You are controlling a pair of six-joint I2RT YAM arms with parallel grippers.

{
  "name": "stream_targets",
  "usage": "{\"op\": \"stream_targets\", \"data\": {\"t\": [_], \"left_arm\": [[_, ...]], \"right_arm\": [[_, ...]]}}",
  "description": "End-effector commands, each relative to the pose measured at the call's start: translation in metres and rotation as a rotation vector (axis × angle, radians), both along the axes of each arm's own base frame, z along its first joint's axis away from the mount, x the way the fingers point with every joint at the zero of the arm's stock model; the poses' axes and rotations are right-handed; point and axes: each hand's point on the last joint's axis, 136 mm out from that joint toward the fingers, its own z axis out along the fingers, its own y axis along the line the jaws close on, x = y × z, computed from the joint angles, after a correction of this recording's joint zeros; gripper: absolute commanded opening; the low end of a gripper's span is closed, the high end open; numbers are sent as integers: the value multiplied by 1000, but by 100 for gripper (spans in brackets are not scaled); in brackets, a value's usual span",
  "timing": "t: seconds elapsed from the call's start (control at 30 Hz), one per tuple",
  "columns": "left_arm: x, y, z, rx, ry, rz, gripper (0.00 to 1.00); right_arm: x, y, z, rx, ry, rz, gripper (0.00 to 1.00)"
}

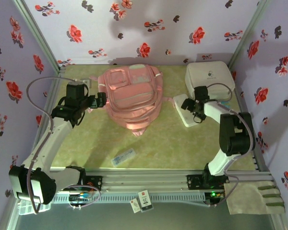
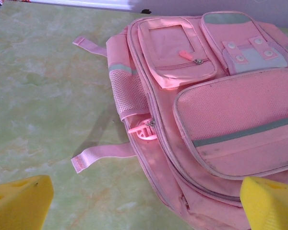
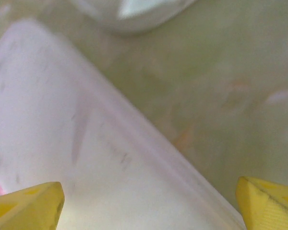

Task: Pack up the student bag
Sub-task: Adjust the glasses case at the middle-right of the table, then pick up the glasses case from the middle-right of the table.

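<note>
Starting at the near edge, the overhead view shows a slim pale oblong item [image 1: 123, 157] lying alone on the green marbled counter [image 1: 182, 148], with open room around it on every side.

Further in, the left end effector [image 1: 102, 99] hangs just beside the left flank of the student bag [image 1: 132, 98]. Its wrist camera adds what the overhead cannot. The yellow fingertips [image 2: 21, 201] are spread wide to the frame's bottom corners with nothing between them, and the left end effector [image 2: 144, 211] is clear of the fabric. That view also shows the student bag [image 2: 206, 110] lying flat with its front pockets up, a mesh side pocket [image 2: 129, 93], a pink zip pull [image 2: 143, 129] and a loose strap [image 2: 103, 155] trailing onto bare counter on the side away from the bag.

On the right, the right end effector [image 1: 198, 115] is low over a flat white sheet-like piece [image 1: 186, 117]. Its wrist view shows the right end effector [image 3: 149, 206] spread wide and holding nothing. The white piece [image 3: 86, 158] lies blurred beneath, its edge running diagonally, with bare counter beyond it. A strip of free counter separates this piece from the bag.

Farthest back, a white hard case [image 1: 207, 76] sits in the right corner close to the walls. The bag's top edge lies near the flowered back wall [image 1: 149, 28].
</note>
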Motion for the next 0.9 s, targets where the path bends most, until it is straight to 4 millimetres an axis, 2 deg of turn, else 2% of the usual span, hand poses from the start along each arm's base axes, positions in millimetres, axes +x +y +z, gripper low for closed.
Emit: {"op": "stream_targets", "data": {"t": [0.0, 0.1, 0.23, 0.63, 0.77, 0.87], "left_arm": [[0, -4, 2, 3, -16, -26, 100], [2, -5, 2, 3, -12, -29, 100], [0, -5, 2, 6, -8, -31, 100], [0, -6, 0, 6, 2, -38, 100], [0, -8, -4, 15, 20, -53, 100], [0, -8, -6, 17, 29, -52, 100]], "right_arm": [[-16, 0, 7, -55, 14, -2, 93], [-14, 0, 13, -84, 17, 35, 94], [-12, 12, 17, -96, 56, 148, 99], [-30, 29, -8, -137, 188, 384, 99], [-29, 36, -8, -110, 190, 413, 99], [-29, 33, -6, -137, 190, 409, 99]]}}
